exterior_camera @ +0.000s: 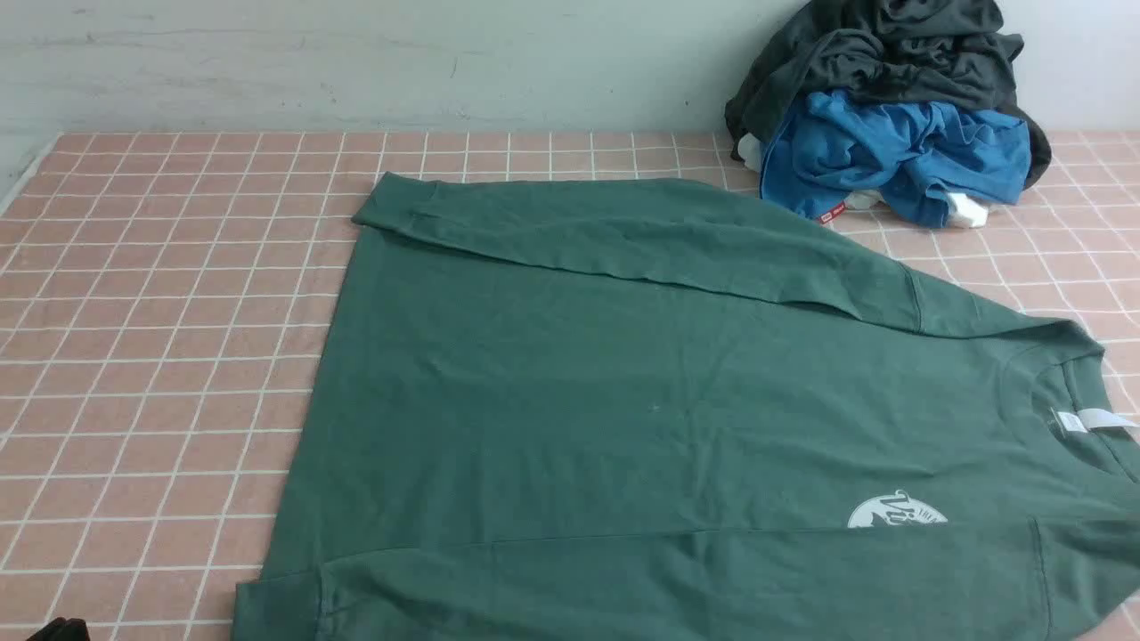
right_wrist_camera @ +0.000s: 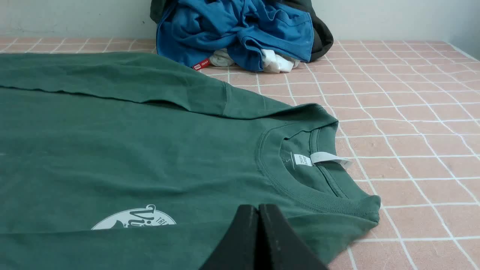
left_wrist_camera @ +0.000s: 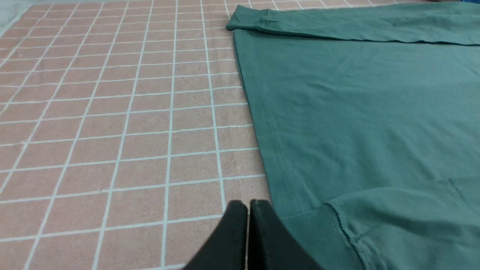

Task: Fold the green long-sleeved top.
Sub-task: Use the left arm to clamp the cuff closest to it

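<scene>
A pink tablecloth with a grid of thin white lines (exterior_camera: 160, 356) is covering the table, and to the left of the top only this cloth is showing. The left gripper (left_wrist_camera: 248, 204), with two black pointed fingers, is hanging just beside the left near corner of the top, close to a ribbed cuff (left_wrist_camera: 318, 232). Its fingers are pressing together and are holding nothing. It is not touching the cuff.

The large dark green cotton long-sleeved top (exterior_camera: 623, 401) is lying flat with its front up, in the middle of the table. Its hem is pointing to the robot's left and its neck to the right. Both sleeves are lying folded over the body. The far sleeve (exterior_camera: 623, 231) is running along the far edge of the top, and its cuff is reaching the far hem corner. The near sleeve (exterior_camera: 668, 579) is running along the near edge and is covering the lower part of a small white round logo (exterior_camera: 895, 512).

Further right, a white label (exterior_camera: 1091, 420) is sticking out from the ribbed crew neck. The right gripper (right_wrist_camera: 258, 208) is hanging nearer the robot than the logo and the neck. Its black fingers are closed on each other with nothing between them.

Behind the right shoulder of the top, a crumpled bright blue garment (exterior_camera: 891, 151) is lying under a dark charcoal-grey garment (exterior_camera: 891, 53), against the pale wall (exterior_camera: 356, 62).
</scene>
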Robot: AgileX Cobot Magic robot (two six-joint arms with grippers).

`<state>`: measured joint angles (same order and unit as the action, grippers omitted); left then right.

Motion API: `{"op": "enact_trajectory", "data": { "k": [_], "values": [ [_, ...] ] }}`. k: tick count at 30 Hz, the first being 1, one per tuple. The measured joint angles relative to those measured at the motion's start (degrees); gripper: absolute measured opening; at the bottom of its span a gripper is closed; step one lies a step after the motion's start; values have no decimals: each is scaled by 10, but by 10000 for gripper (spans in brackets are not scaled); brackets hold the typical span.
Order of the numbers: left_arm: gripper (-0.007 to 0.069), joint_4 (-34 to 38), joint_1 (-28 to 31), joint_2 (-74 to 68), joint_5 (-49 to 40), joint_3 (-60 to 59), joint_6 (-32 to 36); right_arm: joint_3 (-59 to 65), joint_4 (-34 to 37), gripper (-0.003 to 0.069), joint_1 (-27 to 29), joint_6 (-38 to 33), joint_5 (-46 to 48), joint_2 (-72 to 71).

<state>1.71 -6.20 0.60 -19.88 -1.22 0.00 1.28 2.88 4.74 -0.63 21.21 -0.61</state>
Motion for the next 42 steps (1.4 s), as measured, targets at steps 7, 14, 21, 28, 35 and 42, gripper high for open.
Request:
{"op": "enact_trajectory", "data": {
  "k": [7,14,21,28,35,42],
  "values": [
    [-4,0,0,0,0,0,0,0,0,-14,0,0,0,0],
    [-4,0,0,0,0,0,0,0,0,-14,0,-1,0,0],
    [-4,0,0,0,0,0,0,0,0,-14,0,-1,0,0],
    [-4,-23,0,0,0,0,0,0,0,-14,0,-1,0,0],
    [-4,-55,0,0,2,-1,0,0,-3,-14,0,-2,0,0],
    [-4,-61,0,0,48,-5,0,2,-8,-14,0,-2,-45,0]
  ]
}}
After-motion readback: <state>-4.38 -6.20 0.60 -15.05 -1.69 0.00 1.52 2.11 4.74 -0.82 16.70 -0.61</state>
